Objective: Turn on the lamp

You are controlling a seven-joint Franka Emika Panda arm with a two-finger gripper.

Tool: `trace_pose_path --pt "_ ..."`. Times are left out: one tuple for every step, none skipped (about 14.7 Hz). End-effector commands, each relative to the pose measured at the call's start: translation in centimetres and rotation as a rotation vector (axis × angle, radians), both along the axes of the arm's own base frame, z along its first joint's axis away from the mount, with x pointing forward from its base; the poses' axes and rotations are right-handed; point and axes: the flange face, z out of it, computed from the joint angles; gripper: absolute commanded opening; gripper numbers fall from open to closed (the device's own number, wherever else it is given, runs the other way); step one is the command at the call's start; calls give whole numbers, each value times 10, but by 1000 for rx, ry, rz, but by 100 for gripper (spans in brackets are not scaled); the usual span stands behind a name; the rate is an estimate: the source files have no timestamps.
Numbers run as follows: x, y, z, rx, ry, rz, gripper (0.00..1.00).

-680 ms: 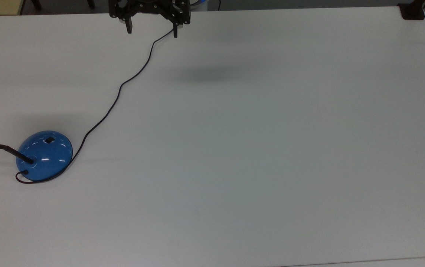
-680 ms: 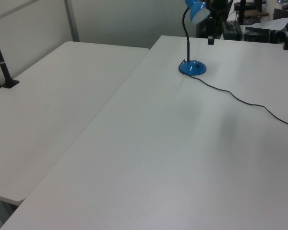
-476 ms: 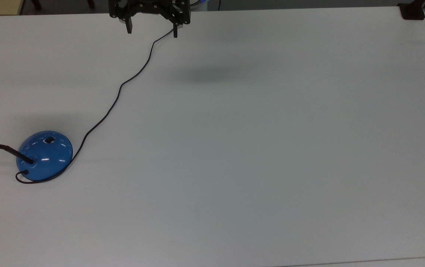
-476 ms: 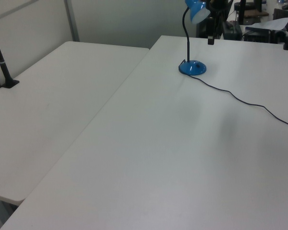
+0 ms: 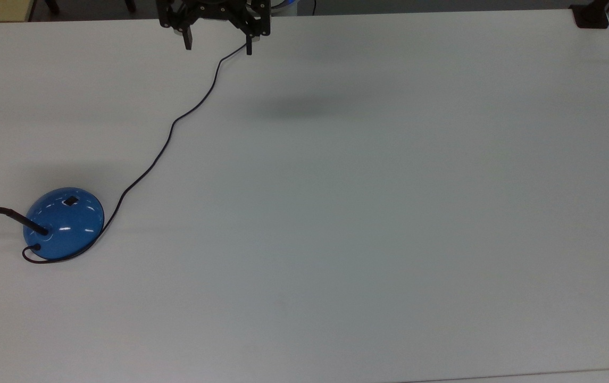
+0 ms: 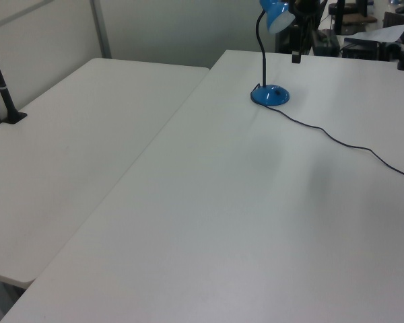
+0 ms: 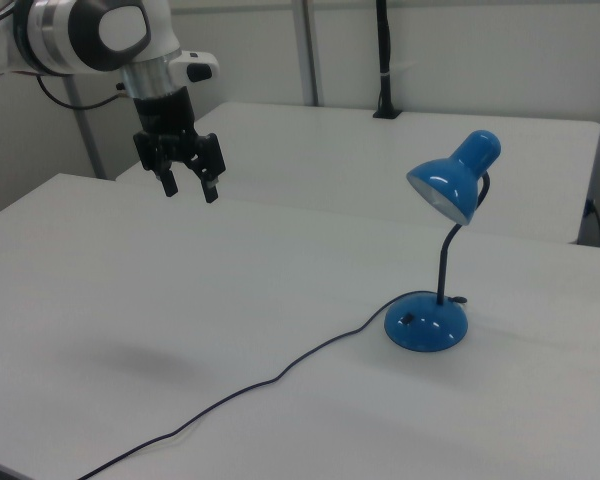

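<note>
The lamp has a glossy blue dome base [image 5: 65, 222] with a small black rocker switch [image 5: 72, 201] on top, a thin black neck [image 7: 443, 258] and a blue shade [image 7: 454, 175]. It stands near the top view's left edge, and its base [image 6: 270, 95] sits at the far end of the table in the left view. Its black cord [image 5: 176, 119] runs across the table toward the far edge. My gripper [image 5: 218, 47] hangs high above the table's far edge, open and holding nothing, far from the lamp; in the right view the gripper [image 7: 189, 188] is well to the lamp's left.
A white table [image 5: 368, 213] carries the lamp. A second white table [image 6: 67, 155] adjoins it on the left view's left. A black clamp post [image 6: 3, 94] stands on that table, and a black mount [image 5: 590, 16] sits at the top view's upper right corner.
The gripper's fingers have drawn slightly closer together and the gripper has stayed in place. The lamp and cord have not moved.
</note>
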Motion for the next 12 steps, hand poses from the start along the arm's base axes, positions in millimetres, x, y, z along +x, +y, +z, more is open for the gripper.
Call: trace_pose_path --pt "-5 -1 1 17 14 18 24" --pt "-5 -1 1 17 14 18 12" --pt "-5 -1 0 17 15 18 2" --pt "-5 -1 1 17 14 18 0" --pt "-4 -1 0 17 14 18 0" --pt "-4 -1 0 17 14 18 0" --pt "-4 -1 0 17 14 18 0" --pt "-3 -1 -2 12 18 18 0" --pt "-3 -2 -2 9 18 17 0" --pt "-3 -5 -2 10 18 9 0" --pt "-3 -14 -2 10 16 -5 0" --pt "-3 -28 -3 9 19 -29 0"
